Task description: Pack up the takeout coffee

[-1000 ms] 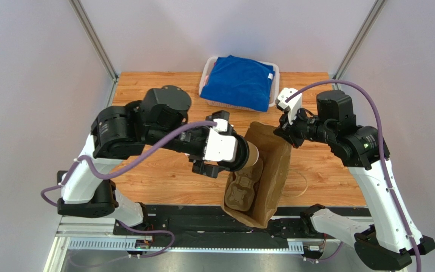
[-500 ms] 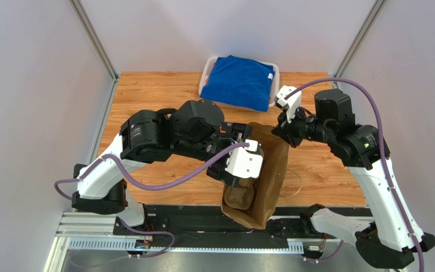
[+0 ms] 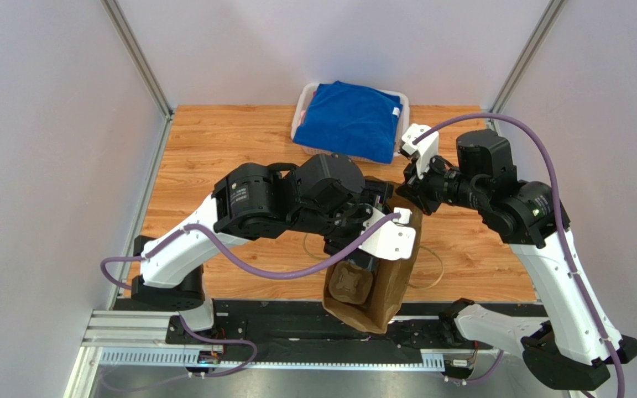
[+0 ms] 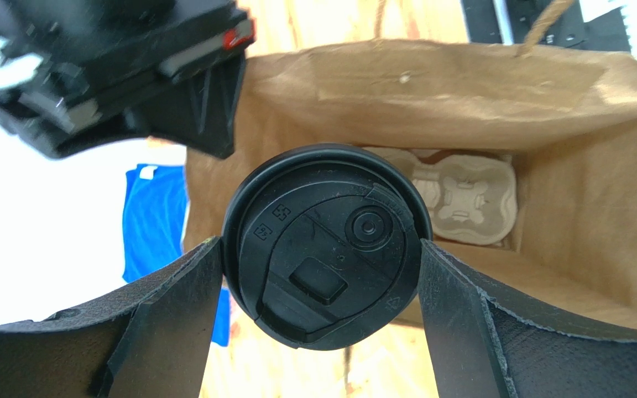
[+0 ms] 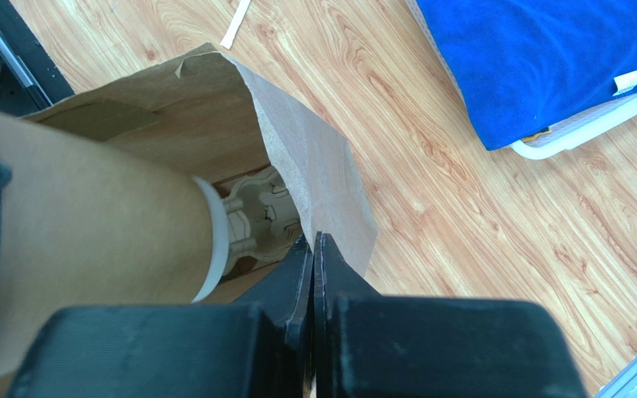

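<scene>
Lowering of the takeout coffee [image 4: 330, 240] into the paper bag [image 5: 313, 157] is, in our judgement, the step in hand. The left end effector [image 4: 320, 257] grips the cup at its black lid, one finger on each side, and the cup hangs between them at the mouth of the bag, its base pointing inward. The right end effector [image 5: 313, 249] is closed on the rim of the bag, which holds the mouth open. To do this well, we should bring the cup straight along the axis of the left end effector, away from the paper walls, and aim the base at a pocket of the cup carrier [image 4: 463, 199], which lies at the bottom of the bag, beyond the lid. We should release only when the cup sits in a pocket. Beyond the right end effector, a white basket [image 5: 579, 137] on the table holds a blue cloth [image 5: 538, 58].
</scene>
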